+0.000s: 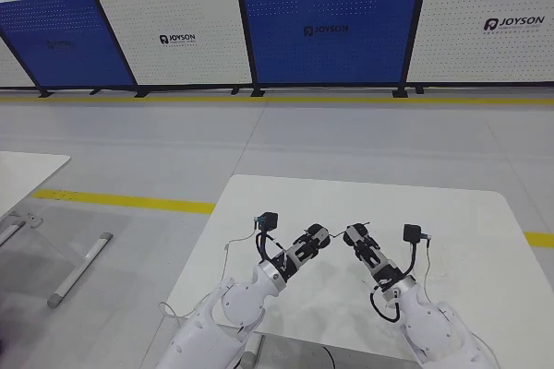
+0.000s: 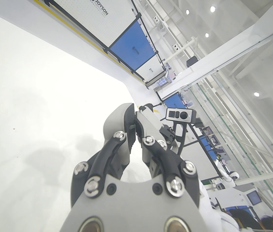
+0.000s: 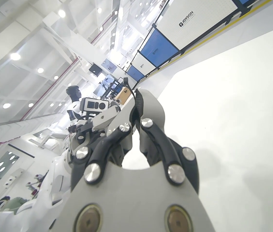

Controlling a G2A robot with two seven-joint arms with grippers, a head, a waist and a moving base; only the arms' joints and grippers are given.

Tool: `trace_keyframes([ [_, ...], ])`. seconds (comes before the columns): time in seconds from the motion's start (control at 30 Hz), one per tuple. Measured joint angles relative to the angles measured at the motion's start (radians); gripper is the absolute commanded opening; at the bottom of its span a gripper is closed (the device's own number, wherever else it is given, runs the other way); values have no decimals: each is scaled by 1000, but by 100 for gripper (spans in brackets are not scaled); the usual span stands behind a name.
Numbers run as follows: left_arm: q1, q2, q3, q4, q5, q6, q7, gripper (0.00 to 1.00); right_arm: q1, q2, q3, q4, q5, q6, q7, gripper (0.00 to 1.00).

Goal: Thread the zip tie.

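Both are closed: your right gripper (image 3: 136, 95) pinches the zip tie (image 3: 126, 82), your left gripper (image 2: 135, 117) faces it nose to nose above the table (image 1: 462, 221), maybe gripping the tie too

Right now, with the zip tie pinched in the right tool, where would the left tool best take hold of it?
The short black end of the zip tie poking past the right tool's shut fingertips; the rest shows in the gap between the two tools. Probably come in tip-first from the left tool's side, closing across the thin strap, since the tools face each other.
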Motion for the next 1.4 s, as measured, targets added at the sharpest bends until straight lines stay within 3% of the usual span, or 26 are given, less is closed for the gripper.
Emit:
trace_keyframes([
  [0.13,-1,0,4,1,0,1,1,0,-1,-3,3,-3,2,1,4,0],
  [0.3,2,2,-1,-12,-57,-18,-47,0,-1,-6,6,8,-6,1,18,0],
  [0.9,-5,2,11,-15,-18,15,14,0,-3,-15,34,24,1,11,65,0],
  [0.97,-7,2,12,-14,-15,19,18,0,-4,-16,37,23,-1,11,68,7],
  [1.03,-8,2,13,-12,-13,21,21,0,-6,-17,39,22,-3,9,68,7],
  [1.1,-10,2,14,-9,-12,23,25,0,-9,-18,42,20,-6,7,66,0],
  [1.27,-12,2,17,-7,-4,25,35,0,-15,-21,49,16,-13,4,62,11],
  [1.4,-14,2,20,-5,5,28,45,0,-17,-23,53,15,-16,3,64,14],
])
